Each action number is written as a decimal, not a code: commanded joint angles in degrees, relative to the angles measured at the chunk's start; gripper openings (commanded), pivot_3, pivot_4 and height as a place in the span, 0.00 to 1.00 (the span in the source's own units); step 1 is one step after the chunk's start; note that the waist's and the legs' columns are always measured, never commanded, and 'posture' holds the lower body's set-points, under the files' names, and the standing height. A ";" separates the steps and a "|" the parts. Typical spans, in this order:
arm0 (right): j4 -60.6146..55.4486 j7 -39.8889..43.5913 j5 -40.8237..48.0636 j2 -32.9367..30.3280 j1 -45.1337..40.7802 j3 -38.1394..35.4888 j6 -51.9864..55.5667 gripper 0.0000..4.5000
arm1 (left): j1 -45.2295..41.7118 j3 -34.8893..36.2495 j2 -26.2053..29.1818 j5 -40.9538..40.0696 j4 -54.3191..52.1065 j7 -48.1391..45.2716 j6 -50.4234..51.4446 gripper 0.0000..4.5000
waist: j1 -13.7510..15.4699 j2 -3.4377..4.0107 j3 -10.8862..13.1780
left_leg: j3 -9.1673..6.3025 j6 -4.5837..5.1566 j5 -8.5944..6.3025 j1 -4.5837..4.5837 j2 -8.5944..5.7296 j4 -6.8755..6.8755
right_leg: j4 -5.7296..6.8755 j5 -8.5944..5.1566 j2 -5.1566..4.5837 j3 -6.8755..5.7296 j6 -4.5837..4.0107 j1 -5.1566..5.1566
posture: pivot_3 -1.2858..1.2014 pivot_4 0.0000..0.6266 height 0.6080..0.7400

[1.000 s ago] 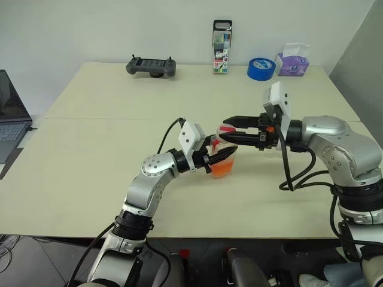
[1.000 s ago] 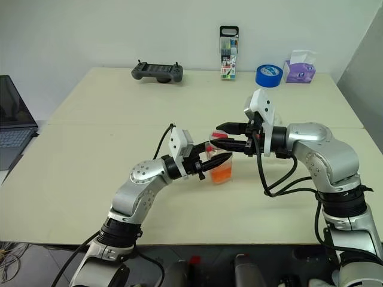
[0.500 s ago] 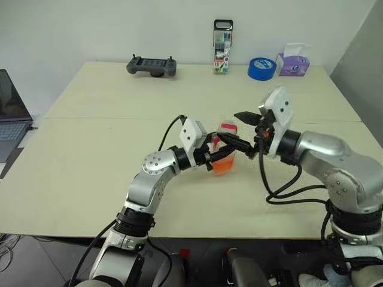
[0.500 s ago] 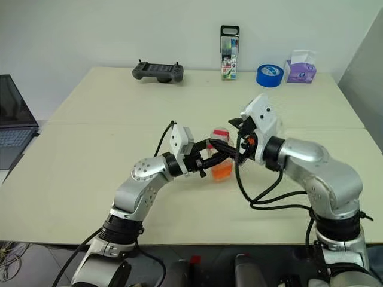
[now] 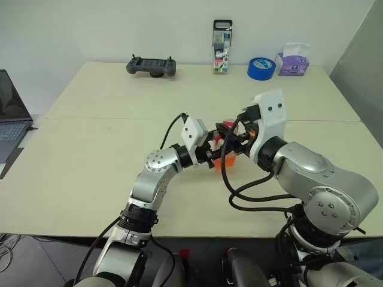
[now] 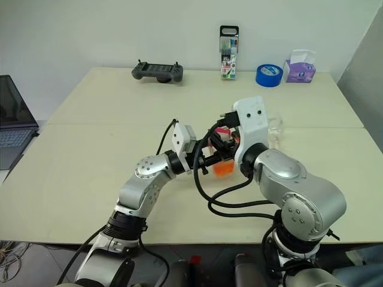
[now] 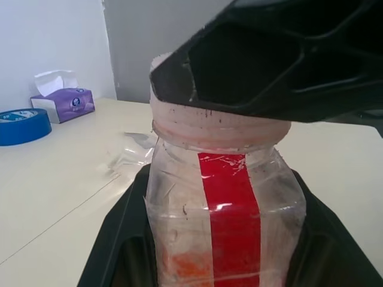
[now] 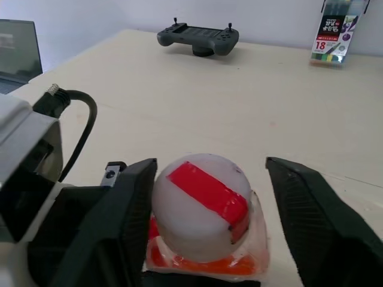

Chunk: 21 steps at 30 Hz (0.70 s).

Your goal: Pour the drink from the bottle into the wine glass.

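Office or lab room, plain white wall [image 5: 90,24], pale worktable [image 5: 90,143] (laptop [image 5: 11,113], gamepad controller [image 5: 151,65], marker case [image 5: 222,46])

You have a pale table [image 5: 108,149] with a seam running across it. Along its far edge lie a grey controller [image 5: 151,65], an upright marker case [image 5: 222,47], a blue tape roll [image 5: 261,67] and a purple tissue box [image 5: 291,63]. A laptop [image 5: 11,116] sits at the left edge.

The bottle [image 7: 224,209] is clear, scuffed plastic with a glossy red label strip [image 7: 230,221]; its cap [image 8: 200,206] looks matt white. The desk [image 5: 90,149] is smooth and matt.
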 commanded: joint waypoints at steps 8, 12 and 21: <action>0.60 1.49 -0.46 -5.95 0.14 -2.34 0.58 0.41 | -0.94 0.75 -0.05 -0.33 -1.55 -0.41 -1.89 0.42 | -0.06 0.00 0.00 | 0.02 0.01 0.00 0.00 0.00 -0.01 | 0.00 0.00 0.02 0.01 0.00 0.00 | 0.52 0.24 1.00; 5.81 26.24 10.91 -16.64 0.24 0.00 -12.54 0.41 | -1.34 0.29 -0.59 -0.57 -1.45 -0.30 -1.66 0.42 | -0.04 -0.01 0.02 | 0.04 0.03 0.00 0.00 -0.02 0.00 | -0.05 -0.01 0.02 0.00 0.01 0.02 | 0.52 0.24 1.00; 36.76 62.54 4.07 -35.86 -8.04 11.34 -45.69 0.41 | -1.39 0.31 -1.28 -0.36 -2.76 0.72 -1.44 0.42 | -0.29 0.05 0.12 | 0.40 0.07 -0.02 0.06 0.02 -0.01 | -0.24 -0.12 0.16 0.05 0.21 0.12 | 0.52 0.24 1.00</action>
